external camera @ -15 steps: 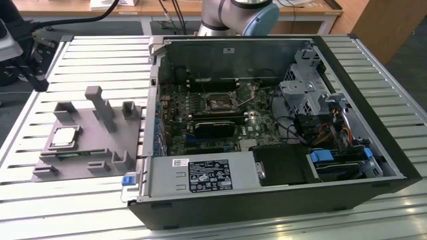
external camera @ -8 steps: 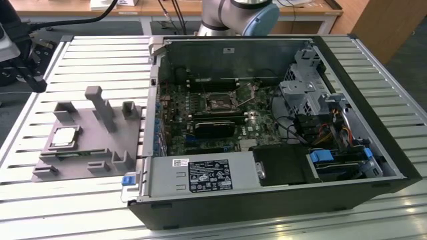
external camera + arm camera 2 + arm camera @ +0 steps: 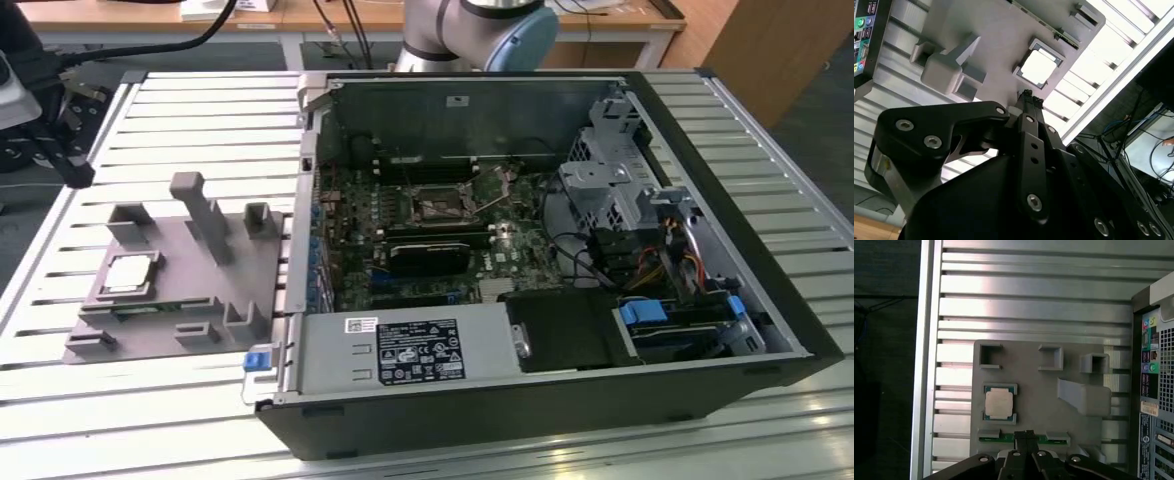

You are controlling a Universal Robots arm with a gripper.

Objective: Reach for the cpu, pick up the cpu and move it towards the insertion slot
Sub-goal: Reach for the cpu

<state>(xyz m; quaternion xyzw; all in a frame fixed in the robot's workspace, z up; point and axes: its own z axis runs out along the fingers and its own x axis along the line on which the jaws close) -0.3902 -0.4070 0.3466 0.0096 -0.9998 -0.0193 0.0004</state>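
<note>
Shiny square cpu [image 3: 999, 404] flat on matte grey plate [image 3: 1040, 402]; black hand [image 3: 1026, 434] near.

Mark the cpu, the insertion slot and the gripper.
cpu [image 3: 999, 404], first wrist view, centre of its silver top.
insertion slot [image 3: 437, 207], exterior view, its dark centre.
gripper [image 3: 1027, 433], first wrist view, midway between its fingertips.

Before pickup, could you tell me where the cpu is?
The cpu lies seated on the grey plate, at the exterior view's left, outside the computer case.
</note>
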